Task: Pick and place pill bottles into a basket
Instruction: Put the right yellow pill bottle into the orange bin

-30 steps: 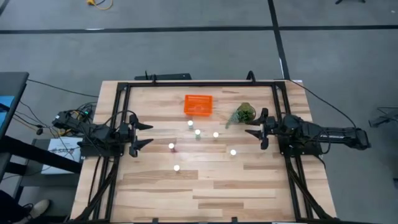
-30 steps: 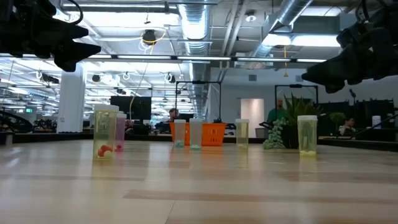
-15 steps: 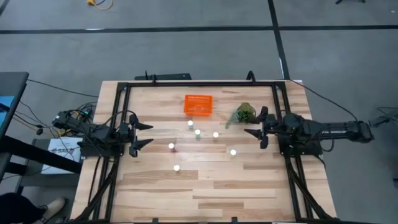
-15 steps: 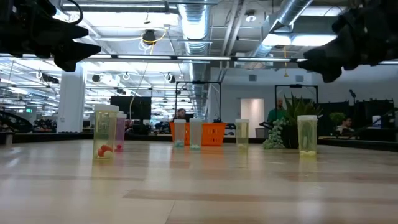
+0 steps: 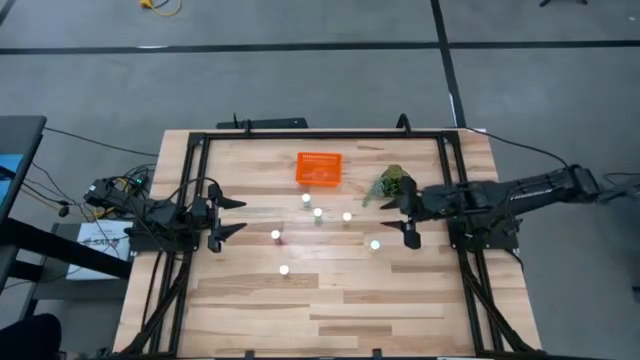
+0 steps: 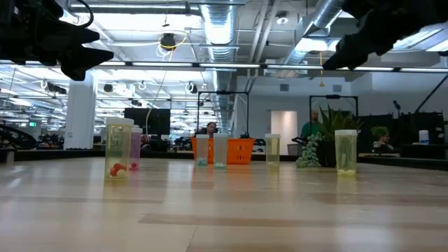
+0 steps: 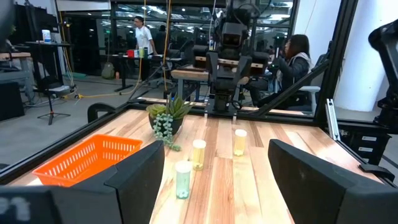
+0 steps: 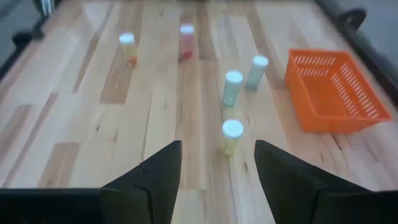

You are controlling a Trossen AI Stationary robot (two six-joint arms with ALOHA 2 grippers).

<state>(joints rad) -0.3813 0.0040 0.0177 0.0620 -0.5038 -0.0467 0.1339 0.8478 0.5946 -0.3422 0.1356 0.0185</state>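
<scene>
Six small pill bottles with white caps stand upright on the wooden table: two near the basket, one at mid table, one nearest my right gripper, and two toward the left. The orange basket stands on the table's far middle. My right gripper is open and empty above the table, right of the bottles; its wrist view shows a bottle just ahead of it. My left gripper is open and empty at the table's left.
A green leafy plant stands right of the basket, close to my right arm on its far side. A black frame runs round the table. Bare wood lies along the near side. People show in the room beyond.
My right gripper has gone toward the table's left edge, nearer the bottles, and has risen in the low view. It stays open. The bottles, the basket and my left arm have kept still.
</scene>
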